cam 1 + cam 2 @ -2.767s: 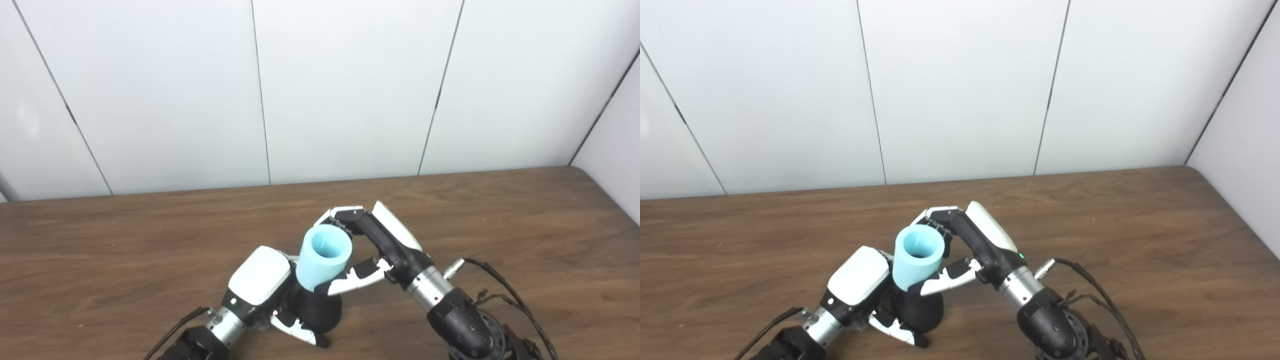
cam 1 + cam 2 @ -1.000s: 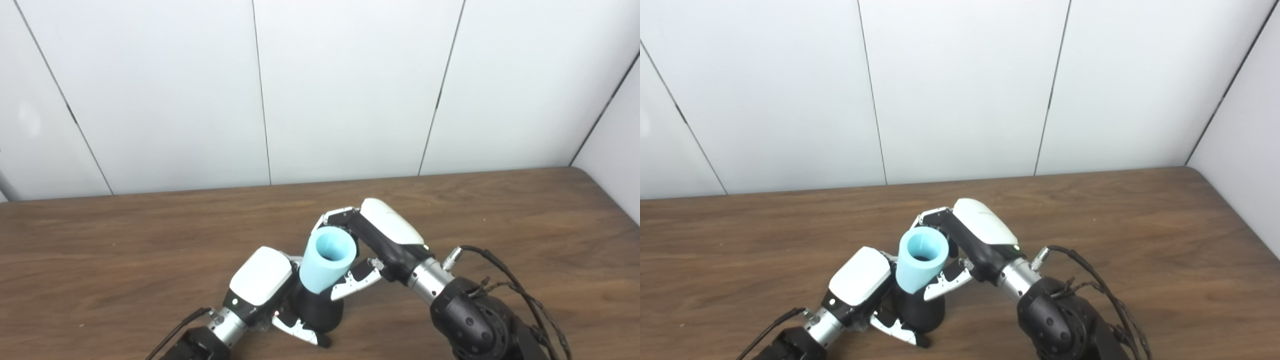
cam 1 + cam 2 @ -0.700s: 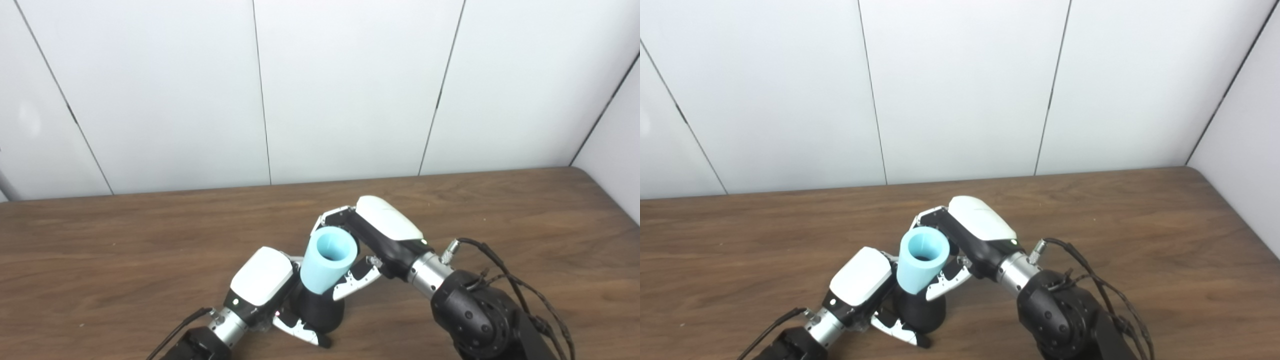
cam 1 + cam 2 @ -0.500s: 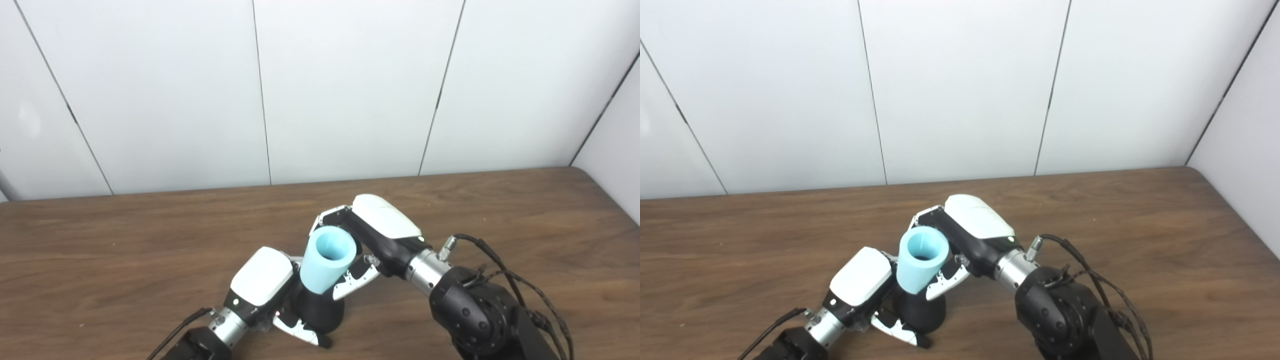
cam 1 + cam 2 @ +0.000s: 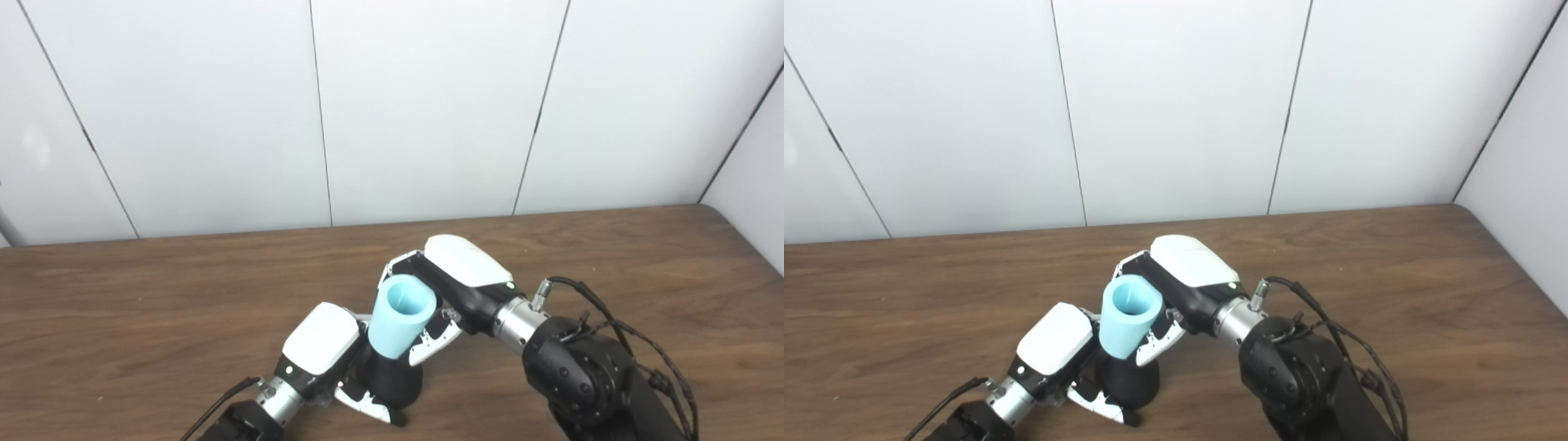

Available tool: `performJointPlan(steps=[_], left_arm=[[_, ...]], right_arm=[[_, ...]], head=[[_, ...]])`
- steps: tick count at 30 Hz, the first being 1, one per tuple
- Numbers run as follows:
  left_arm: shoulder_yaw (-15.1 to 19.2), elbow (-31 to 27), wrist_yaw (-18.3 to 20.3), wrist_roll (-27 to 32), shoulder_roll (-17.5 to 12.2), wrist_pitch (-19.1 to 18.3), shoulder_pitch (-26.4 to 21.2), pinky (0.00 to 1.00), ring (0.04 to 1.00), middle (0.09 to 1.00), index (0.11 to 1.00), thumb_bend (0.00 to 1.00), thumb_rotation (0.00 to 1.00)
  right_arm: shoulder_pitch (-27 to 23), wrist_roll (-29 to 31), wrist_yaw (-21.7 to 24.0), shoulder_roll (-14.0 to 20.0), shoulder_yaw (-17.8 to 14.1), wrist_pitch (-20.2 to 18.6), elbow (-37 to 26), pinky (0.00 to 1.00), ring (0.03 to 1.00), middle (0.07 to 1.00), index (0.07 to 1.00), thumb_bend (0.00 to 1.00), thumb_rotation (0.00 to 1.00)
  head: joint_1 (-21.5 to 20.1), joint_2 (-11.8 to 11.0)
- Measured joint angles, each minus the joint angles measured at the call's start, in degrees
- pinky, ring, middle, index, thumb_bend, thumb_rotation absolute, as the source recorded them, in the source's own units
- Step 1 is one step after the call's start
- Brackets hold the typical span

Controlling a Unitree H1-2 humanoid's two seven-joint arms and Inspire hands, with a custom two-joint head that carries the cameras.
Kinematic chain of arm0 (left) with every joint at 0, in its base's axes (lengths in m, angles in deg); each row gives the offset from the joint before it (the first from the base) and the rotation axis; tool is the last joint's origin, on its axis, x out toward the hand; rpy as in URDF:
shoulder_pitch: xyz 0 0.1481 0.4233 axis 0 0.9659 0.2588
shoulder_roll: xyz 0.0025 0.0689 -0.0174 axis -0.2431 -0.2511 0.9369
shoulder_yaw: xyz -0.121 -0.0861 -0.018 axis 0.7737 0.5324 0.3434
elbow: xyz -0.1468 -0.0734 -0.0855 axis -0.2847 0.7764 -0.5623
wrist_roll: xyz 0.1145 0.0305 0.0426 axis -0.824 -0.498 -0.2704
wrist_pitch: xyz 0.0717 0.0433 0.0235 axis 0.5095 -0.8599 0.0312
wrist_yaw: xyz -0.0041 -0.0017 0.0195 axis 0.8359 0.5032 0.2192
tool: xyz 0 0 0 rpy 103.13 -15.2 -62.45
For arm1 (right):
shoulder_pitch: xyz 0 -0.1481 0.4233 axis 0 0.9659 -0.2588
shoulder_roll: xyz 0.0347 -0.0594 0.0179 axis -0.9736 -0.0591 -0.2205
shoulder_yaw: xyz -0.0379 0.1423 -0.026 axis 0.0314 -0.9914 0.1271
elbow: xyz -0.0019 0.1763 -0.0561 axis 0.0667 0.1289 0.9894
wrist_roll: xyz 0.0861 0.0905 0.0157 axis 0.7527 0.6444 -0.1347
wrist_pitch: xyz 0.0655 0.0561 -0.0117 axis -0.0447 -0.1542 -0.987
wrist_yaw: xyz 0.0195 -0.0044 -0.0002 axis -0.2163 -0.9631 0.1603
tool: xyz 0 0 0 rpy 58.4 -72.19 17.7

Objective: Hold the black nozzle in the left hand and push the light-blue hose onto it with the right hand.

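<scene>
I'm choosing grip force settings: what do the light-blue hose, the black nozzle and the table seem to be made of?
Light-blue hose: looks like matte foam or soft rubber, with a thick wall, even colour and no glare. Black nozzle: probably matte plastic or rubber, dull and smooth; hardness not visible. Table: wood or wood-look laminate, brown grain with a low sheen.

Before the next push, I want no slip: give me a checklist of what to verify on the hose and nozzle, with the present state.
1. Left robot hand wrapped round black nozzle: ok.
2. Right robot hand closed on light-blue hose: ok.
3. Hose's lower end meets the nozzle's top: ok.
4. Hose in line with nozzle: not ok, it leans.
5. How far the hose is seated: cannot tell, joint hidden.
6. Nozzle base resting on the wooden table: cannot tell.
</scene>
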Motion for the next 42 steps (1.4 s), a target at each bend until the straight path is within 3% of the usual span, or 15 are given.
performJointPlan(steps=[2,4,10,21,22,29,35,40,42], left_arm=[[-0.02,0.0,-0.09,0.0,-0.02,-0.01,0.0,0.13,0.184,0.471,0.479,0.53,0.0],[-0.05,0.02,-0.11,0.0,-0.02,-0.02,0.0,0.13,0.186,0.471,0.479,0.53,0.0],[-0.1,0.01,-0.08,0.01,0.0,-0.01,-0.01,0.14,0.194,0.471,0.479,0.53,0.0],[-0.18,0.0,-0.07,0.0,-0.01,-0.04,-0.02,0.13,0.19,0.471,0.479,0.53,0.0],[-0.18,0.0,-0.07,0.0,-0.01,-0.06,-0.02,0.14,0.192,0.471,0.479,0.53,0.0],[-0.26,0.0,-0.13,-0.02,0.0,-0.11,-0.06,0.14,0.201,0.471,0.48,0.53,0.0],[-0.29,0.03,-0.13,-0.01,0.0,-0.09,-0.08,0.13,0.181,0.471,0.479,0.53,0.0],[-0.35,0.03,-0.11,-0.01,0.01,-0.17,-0.1,0.13,0.183,0.471,0.479,0.53,0.0],[-0.35,0.04,-0.09,-0.01,0.02,-0.18,-0.12,0.13,0.183,0.471,0.479,0.53,0.0]], right_arm=[[0.8,0.58,-0.46,-0.04,-0.71,-0.01,0.01,0.53,0.66,0.729,0.802,1.0,0.37],[1.01,1.01,-0.5,-0.13,-1.17,-0.07,0.0,0.56,0.689,0.762,0.841,1.0,0.39],[2.01,2.91,-0.29,-1.8,-3.17,-0.16,0.0,0.6,0.748,0.833,0.955,1.0,0.39],[2.09,4.11,1.04,-2.2,-4.26,-0.15,-0.04,0.64,0.795,0.87,0.996,1.0,0.36],[2.12,4.37,0.95,-2.19,-4.3,-0.12,-0.04,0.68,0.834,0.9,0.999,1.0,0.37],[4.58,9.21,-3.8,-4.03,-5.99,0.41,0.29,0.78,0.943,0.989,1.0,1.0,0.42],[6.95,17.71,-11.94,-6.6,-8.84,8.68,4.01,0.96,1.0,1.0,1.0,1.0,0.46],[7.09,23.68,-17.27,-8.62,-10.76,14.97,5.1,0.96,1.0,1.0,1.0,1.0,0.47],[7.14,25.4,-18.49,-9.34,-11.25,15.67,5.87,0.96,1.0,1.0,1.0,1.0,0.47]], head=[[-0.09,0.0],[-0.09,0.0],[0.0,0.0],[0.0,-0.09],[0.09,-0.09],[0.09,-0.26],[0.18,-0.44],[0.26,-0.53],[0.18,-0.7]])
